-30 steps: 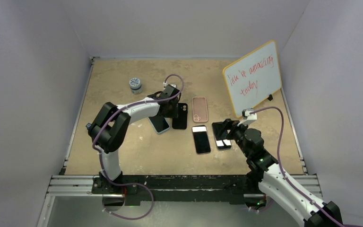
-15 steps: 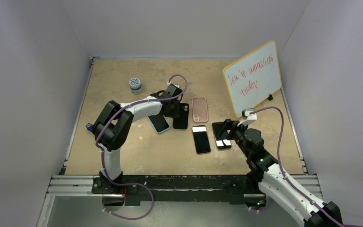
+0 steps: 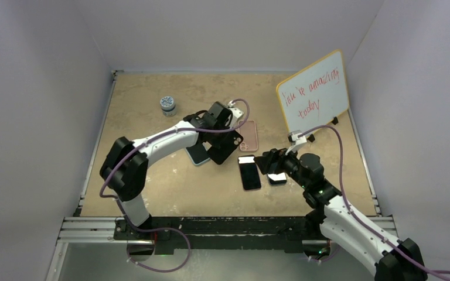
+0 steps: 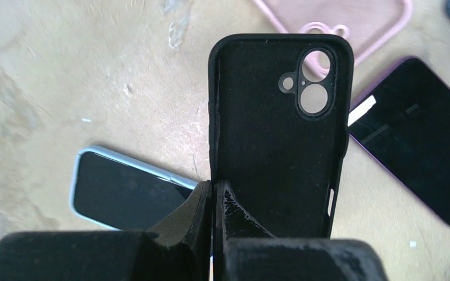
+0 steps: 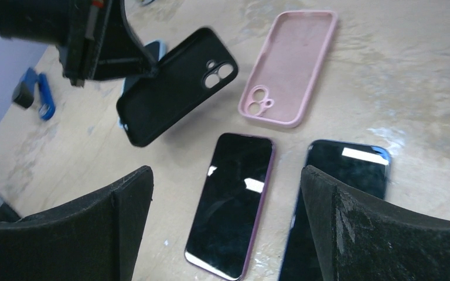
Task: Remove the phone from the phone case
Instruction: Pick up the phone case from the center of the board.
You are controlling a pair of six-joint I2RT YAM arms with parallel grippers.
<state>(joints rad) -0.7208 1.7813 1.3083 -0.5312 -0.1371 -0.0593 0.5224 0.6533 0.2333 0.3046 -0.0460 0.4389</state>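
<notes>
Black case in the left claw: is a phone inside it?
No, the black case pinched by the left claw shows only its bare inner lining.

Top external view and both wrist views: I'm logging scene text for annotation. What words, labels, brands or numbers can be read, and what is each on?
"You're amazing today": handwritten in red on the whiteboard.
The marking on the lid of the small jar is too small to read.
There is no text visible on the black case, the pink case or the purple-edged phone.
</notes>
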